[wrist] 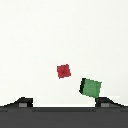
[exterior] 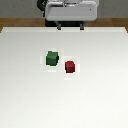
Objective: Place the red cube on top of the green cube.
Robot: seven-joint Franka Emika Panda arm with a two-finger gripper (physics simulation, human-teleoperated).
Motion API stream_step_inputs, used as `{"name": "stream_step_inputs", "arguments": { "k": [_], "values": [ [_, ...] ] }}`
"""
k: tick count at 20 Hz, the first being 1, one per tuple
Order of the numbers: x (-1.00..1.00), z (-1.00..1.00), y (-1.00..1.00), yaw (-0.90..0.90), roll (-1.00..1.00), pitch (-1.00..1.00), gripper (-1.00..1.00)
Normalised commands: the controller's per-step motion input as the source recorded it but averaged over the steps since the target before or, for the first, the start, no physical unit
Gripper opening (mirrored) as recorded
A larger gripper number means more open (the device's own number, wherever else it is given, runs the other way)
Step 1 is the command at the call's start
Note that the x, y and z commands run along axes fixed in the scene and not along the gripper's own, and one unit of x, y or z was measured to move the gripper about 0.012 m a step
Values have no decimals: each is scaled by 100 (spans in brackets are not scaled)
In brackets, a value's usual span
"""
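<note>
Red cube (exterior: 70,66) and green cube (exterior: 51,58) near each other on worktop (exterior: 30,95), not touching. Tool (wrist: 64,102) raised, fingers apart, empty.

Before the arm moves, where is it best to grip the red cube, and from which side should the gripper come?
Probably from straight above. The red cube sits flat on the white table, apart from the green cube, so its top is free. Close the gripper on two opposite side faces, turned to match the cube's rotated edges, choosing the pair that keeps the fingers away from the green cube.
</note>
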Motion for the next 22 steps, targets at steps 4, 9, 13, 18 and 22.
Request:
{"name": "stream_step_inputs", "arguments": {
  "k": [4,9,13,18,22],
  "values": [
    [0,-50,0,0,0,0,100],
    [64,-20,0,0,0,0,100],
    [25,-75,0,0,0,0,100],
    [0,-60,0,0,0,0,100],
    [0,-75,0,0,0,0,100]
  ]
}}
